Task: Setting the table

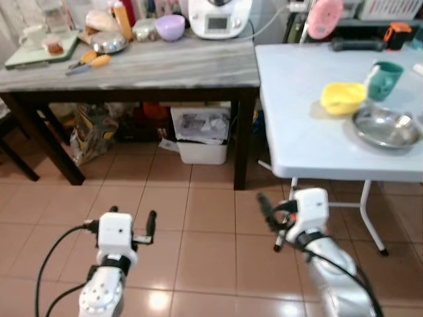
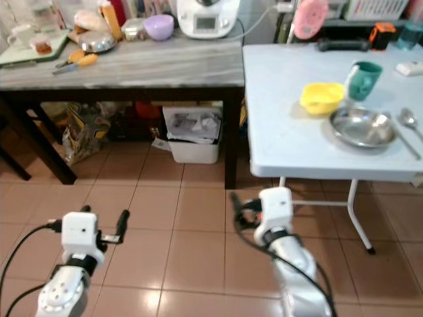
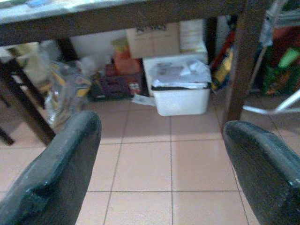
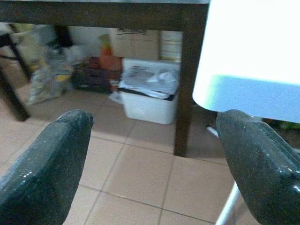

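Note:
On the white folding table (image 1: 297,99) at the right stand a yellow bowl (image 1: 342,98), a teal cup (image 1: 384,79) and a steel plate (image 1: 386,127). A spoon (image 2: 408,120) lies beside the plate. My left gripper (image 1: 132,218) hangs at about table-top height over the tiled floor, open with nothing between its fingers. My right gripper (image 1: 271,224) is just in front of the white table's near edge and slightly above its top, open and empty. The right wrist view shows the table's pale edge (image 4: 253,70) above the spread fingers.
A marble-topped dark table (image 1: 165,66) stands at the back left, carrying a purple bowl (image 1: 170,27), a steel bowl (image 1: 109,43), a white appliance (image 1: 220,16) and several bottles. Under it are a white bin (image 1: 201,135) and bags. A chair leg (image 1: 20,162) shows at the far left.

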`<state>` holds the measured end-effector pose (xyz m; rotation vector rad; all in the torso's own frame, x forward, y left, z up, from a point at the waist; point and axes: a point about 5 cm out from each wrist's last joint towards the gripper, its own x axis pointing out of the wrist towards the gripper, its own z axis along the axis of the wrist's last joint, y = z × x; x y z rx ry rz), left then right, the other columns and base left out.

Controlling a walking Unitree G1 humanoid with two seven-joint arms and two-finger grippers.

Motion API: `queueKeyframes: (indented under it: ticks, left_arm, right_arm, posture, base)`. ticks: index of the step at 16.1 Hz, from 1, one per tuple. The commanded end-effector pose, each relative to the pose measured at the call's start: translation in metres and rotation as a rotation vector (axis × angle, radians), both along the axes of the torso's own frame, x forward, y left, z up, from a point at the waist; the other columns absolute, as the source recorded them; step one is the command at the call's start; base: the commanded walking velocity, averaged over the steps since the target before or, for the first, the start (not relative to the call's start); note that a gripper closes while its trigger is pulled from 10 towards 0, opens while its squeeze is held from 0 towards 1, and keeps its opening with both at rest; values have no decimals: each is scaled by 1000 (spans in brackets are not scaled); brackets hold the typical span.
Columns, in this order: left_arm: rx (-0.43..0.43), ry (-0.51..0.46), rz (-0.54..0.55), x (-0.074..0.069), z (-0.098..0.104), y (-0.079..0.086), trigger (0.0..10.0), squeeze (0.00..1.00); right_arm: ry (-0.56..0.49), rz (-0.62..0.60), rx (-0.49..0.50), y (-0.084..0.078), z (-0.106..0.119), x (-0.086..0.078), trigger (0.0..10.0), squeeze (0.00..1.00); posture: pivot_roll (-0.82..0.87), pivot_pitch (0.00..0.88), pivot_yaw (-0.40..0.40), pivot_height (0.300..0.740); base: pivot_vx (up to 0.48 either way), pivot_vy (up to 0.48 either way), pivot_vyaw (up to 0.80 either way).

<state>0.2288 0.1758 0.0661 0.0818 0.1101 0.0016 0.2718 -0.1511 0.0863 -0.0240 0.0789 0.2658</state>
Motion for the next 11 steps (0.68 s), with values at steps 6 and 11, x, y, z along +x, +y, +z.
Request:
queueKeyframes:
  ticks: [6,11]
  left_arm:
    - [-31,-18,4,2,4,0,10000,0]
    - [-54,-85,-11,5,21,-1,10000,0]
  right_arm:
    - [-13,-14,-10,-4,3,2,10000,0]
    - [-158,-127,-100,-23,33,4,10000,0]
  posture:
    - [-134,85,93,740]
    - [-137,83,88,740]
  base:
    - [0,-320,0]
    - [0,0,0]
